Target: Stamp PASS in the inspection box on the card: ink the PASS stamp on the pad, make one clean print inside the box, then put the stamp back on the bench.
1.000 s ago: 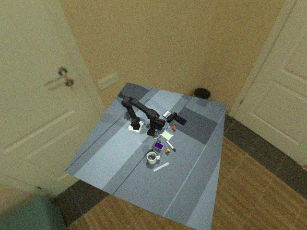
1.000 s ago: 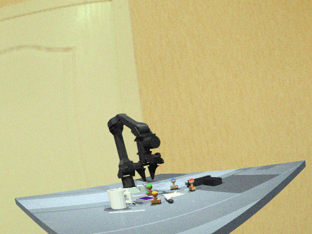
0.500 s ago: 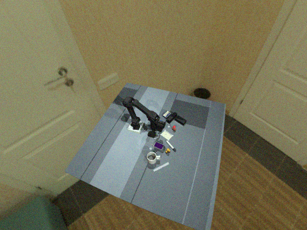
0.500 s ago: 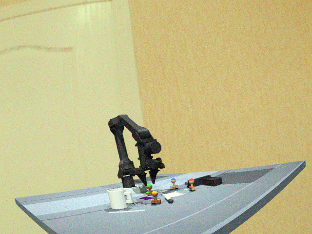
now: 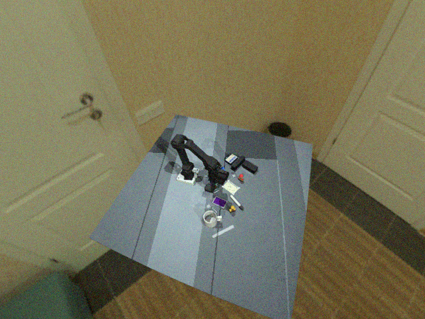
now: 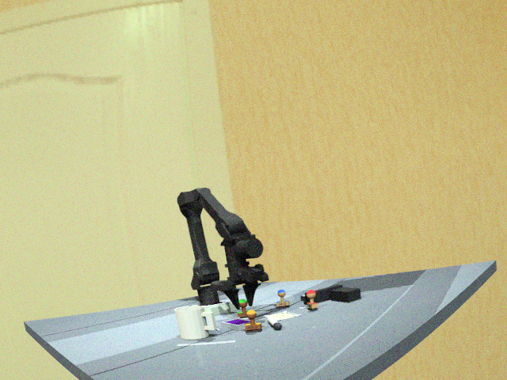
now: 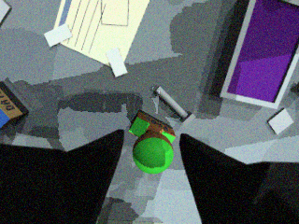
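Observation:
A stamp with a green knob (image 7: 150,154) (image 6: 243,311) stands upright on the bench. My gripper (image 7: 151,136) (image 6: 243,302) (image 5: 210,188) is open. It is low over the stamp, with one finger on each side of the knob and a gap to each. The cream card (image 7: 93,28) (image 6: 282,315) (image 5: 230,187), with ruled lines and an outlined box, lies just beyond the stamp. The purple ink pad (image 7: 263,51) (image 6: 236,322) (image 5: 219,201) lies in its pale tray to the right in the wrist view.
An orange-knob stamp (image 6: 251,320) (image 5: 232,208), a blue-knob stamp (image 6: 281,298) and a red-knob stamp (image 6: 310,298) (image 5: 241,177) stand nearby. A white mug (image 6: 190,322) (image 5: 209,218), a marker (image 6: 273,324) (image 5: 236,201) and black boxes (image 6: 344,293) (image 5: 249,166) sit around them. Small paper scraps lie about.

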Motion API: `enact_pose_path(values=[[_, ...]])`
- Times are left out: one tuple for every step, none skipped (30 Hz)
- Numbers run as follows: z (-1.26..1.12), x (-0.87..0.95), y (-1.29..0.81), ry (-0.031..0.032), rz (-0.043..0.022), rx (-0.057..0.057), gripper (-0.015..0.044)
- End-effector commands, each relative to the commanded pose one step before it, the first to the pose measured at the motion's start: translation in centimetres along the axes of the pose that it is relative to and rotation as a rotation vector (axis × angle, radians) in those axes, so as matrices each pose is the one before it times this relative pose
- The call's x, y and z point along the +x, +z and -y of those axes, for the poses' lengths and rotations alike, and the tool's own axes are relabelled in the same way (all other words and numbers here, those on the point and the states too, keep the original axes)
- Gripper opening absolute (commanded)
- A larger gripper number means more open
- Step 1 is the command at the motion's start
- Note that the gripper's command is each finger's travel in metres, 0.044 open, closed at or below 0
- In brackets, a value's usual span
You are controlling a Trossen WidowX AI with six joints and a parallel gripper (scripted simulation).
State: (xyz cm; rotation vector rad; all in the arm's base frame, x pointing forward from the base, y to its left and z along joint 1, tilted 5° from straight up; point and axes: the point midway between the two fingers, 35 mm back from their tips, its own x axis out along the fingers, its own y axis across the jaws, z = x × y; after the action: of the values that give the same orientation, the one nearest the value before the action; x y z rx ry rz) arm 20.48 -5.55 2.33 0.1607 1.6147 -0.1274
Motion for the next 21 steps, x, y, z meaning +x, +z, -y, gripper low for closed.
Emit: enact_pose_path(values=[[0.056,1.021,-0.344,-0.00336,-0.01321,-0.0056,0.0226],[-0.001,0.161,-0.024,0.0,-0.00003,0.0,0.0226],[-0.001,0.16,-0.026,0.0,-0.00003,0.0,0.0226],[-0.001,0.129,-0.022,0.0,-0.00003,0.0,0.0226],[0.0,0.078,-0.014,0.0,-0.00002,0.0,0.0226],[0.0,0.026,-0.005,0.0,-0.00001,0.0,0.0226],[0.0,0.0,0.0,0.0,0.0,0.0,0.0226],[0.0,0.0,0.0,0.0,0.0,0.0,0.0226],[0.0,0.0,0.0,0.0,0.0,0.0,0.0226],[0.0,0.0,0.0,0.0,0.0,0.0,0.0226],[0.0,0.0,0.0,0.0,0.0,0.0,0.0226],[0.0,0.0,0.0,0.0,0.0,0.0,0.0226],[0.0,0.0,0.0,0.0,0.0,0.0,0.0226],[0.0,0.0,0.0,0.0,0.0,0.0,0.0226],[-0.053,-0.213,0.145,0.00353,0.00654,0.0056,0.0219],[0.0,0.0,0.0,0.0,0.0,0.0,0.0213],[0.0,0.0,0.0,0.0,0.0,0.0,0.0206],[0.0,0.0,0.0,0.0,0.0,0.0,0.0199],[0.0,0.0,0.0,0.0,0.0,0.0,0.0193],[0.0,0.0,0.0,0.0,0.0,0.0,0.0186],[0.0,0.0,0.0,0.0,0.0,0.0,0.0179]])
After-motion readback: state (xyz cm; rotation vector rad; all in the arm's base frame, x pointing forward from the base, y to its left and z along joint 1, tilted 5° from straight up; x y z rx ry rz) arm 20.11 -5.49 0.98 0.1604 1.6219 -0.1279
